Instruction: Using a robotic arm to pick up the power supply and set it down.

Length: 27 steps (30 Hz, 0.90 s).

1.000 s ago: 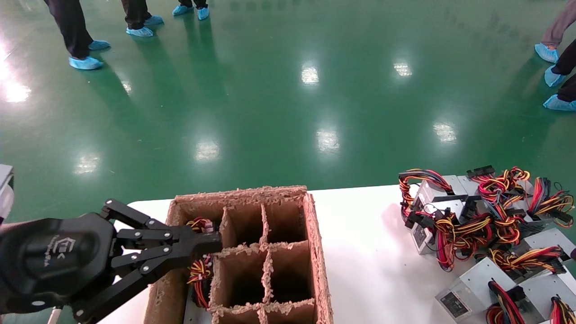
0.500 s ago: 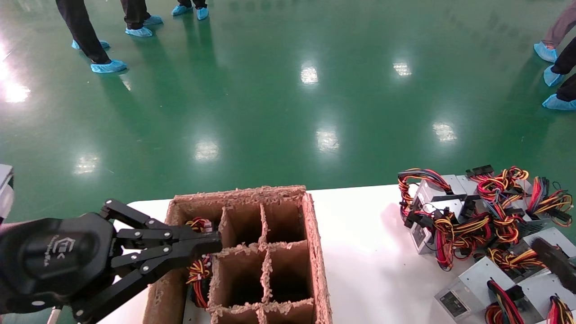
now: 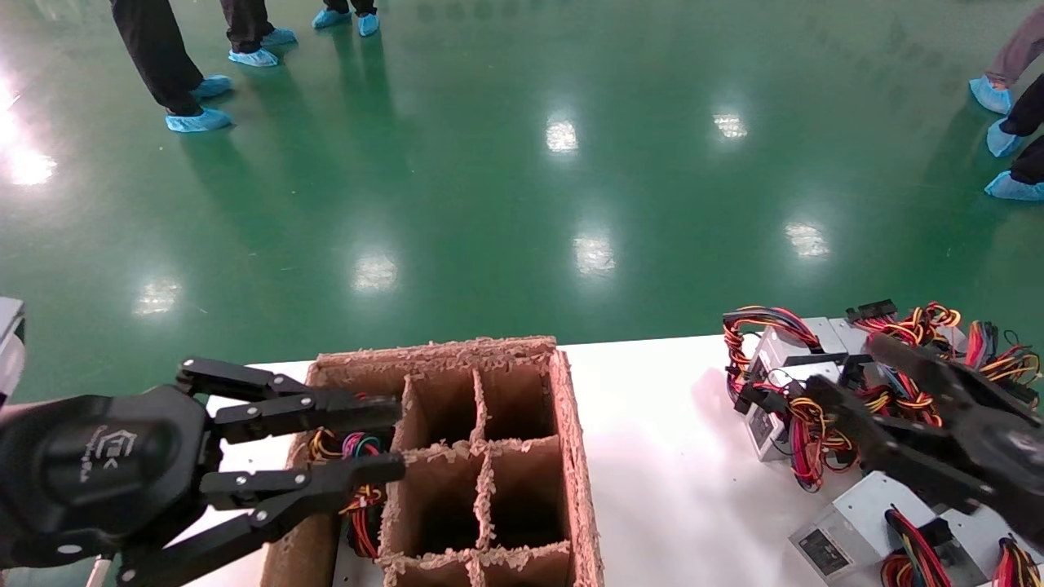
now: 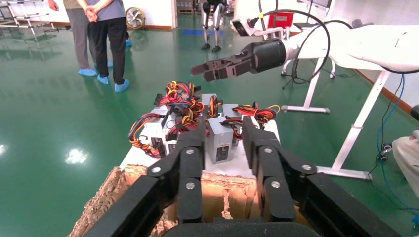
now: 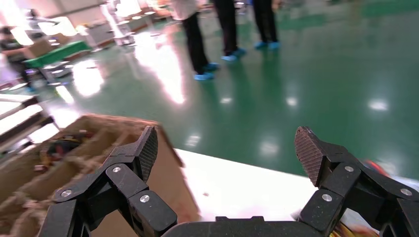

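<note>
- Left gripper (image 3: 395, 436) over the box's (image 3: 575, 456) left compartment, fingers apart, wires (image 3: 359, 469) below.
- Right gripper (image 3: 848, 383) above the power supplies (image 3: 856, 514) on the table (image 3: 669, 456), fingers apart, nothing held.

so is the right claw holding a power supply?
No, the right claw is open with nothing between its fingers.

white table (image 3: 669, 456) | brown divided cardboard box (image 3: 522, 424) left | power supplies (image 3: 848, 514) heaped right
</note>
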Each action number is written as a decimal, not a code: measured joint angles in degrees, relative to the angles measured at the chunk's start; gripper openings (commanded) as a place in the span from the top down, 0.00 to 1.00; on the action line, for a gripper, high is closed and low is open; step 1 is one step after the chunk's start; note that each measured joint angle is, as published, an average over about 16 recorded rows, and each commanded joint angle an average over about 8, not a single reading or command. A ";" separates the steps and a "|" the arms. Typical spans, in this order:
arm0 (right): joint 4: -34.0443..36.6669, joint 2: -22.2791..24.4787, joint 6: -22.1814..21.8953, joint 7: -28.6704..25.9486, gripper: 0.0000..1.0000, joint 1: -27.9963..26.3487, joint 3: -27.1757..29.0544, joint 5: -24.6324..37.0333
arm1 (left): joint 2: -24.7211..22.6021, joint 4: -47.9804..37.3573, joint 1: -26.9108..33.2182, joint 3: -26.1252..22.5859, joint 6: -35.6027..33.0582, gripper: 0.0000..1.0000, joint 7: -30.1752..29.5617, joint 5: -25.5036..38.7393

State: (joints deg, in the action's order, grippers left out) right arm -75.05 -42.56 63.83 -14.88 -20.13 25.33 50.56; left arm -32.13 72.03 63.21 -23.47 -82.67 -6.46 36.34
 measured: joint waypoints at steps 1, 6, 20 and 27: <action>0.04 0.19 0.56 0.11 0.00 -1.06 -1.06 -0.22 | 0.00 0.00 0.00 0.00 0.00 0.00 0.00 0.00; 0.23 1.15 3.34 0.63 0.00 -6.34 -6.32 -1.33 | 0.00 0.00 0.00 0.00 0.00 0.00 0.00 0.00; 0.75 3.83 11.10 2.10 0.00 -21.04 -21.00 -4.42 | 0.00 0.00 0.00 0.00 0.00 0.00 0.00 0.00; 1.01 5.16 14.96 2.82 0.00 -28.34 -28.28 -5.95 | 0.00 0.00 0.00 0.00 0.00 0.00 0.00 0.00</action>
State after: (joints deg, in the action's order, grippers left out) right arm -74.04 -37.40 78.78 -12.06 -48.47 -2.95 44.61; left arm -32.13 72.03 63.21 -23.47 -82.67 -6.46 36.34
